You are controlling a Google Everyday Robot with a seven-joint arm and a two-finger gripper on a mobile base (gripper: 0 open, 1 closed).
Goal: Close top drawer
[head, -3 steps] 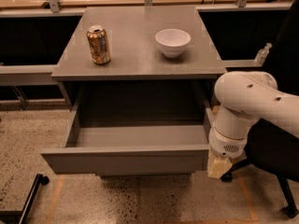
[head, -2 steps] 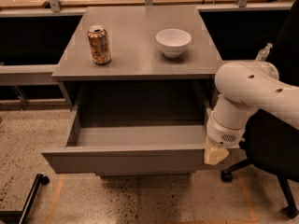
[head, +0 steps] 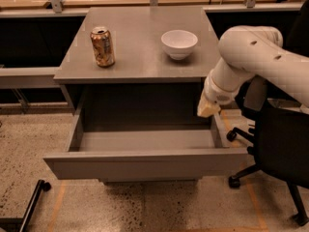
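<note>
Raised from beside the top drawer [head: 145, 166], the pincer [head: 208, 109] hangs above its side wall, spread unclear.

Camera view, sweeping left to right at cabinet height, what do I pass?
First the soda can → white bowl → gripper, over the right side wall of the open top drawer → black office chair.

Grey tabletop [head: 145, 62], can [head: 103, 46] left, white bowl [head: 179, 43] right, hand [head: 208, 109] below right edge
</note>
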